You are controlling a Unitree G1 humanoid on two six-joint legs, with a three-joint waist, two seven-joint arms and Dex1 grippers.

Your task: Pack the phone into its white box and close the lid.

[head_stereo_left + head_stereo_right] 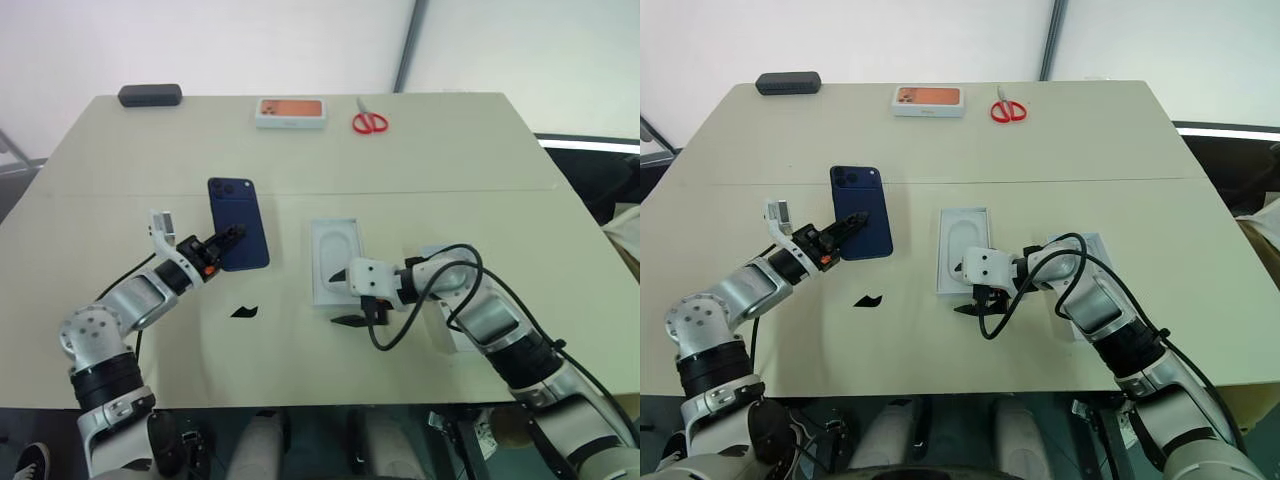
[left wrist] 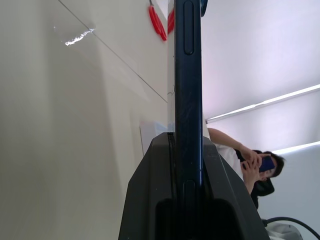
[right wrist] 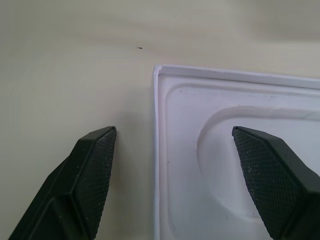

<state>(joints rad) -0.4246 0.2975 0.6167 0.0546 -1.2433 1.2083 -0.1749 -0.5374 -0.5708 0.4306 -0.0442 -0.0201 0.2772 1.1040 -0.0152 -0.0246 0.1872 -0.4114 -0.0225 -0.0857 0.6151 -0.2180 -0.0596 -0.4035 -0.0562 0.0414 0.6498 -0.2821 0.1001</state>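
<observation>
The left black two-fingered pincer [image 2: 187, 200] is clamped on the thin edge of the dark navy glossy phone [image 2: 188, 80], seen side-on above the pale beige desk [image 2: 60, 125]. Red scissor handles [image 2: 159, 22] lie far off, a white cardboard corner [image 2: 150, 132], perhaps a box, lies nearer, and a person [image 2: 250, 165] sits beyond.

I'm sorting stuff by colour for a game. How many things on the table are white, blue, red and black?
White: 3, the insert, the box with an orange top, the box behind the right arm
Blue: 1, the phone
Red: 1, the scissors
Black: 2, the case, the small scrap
Total: 7
</observation>
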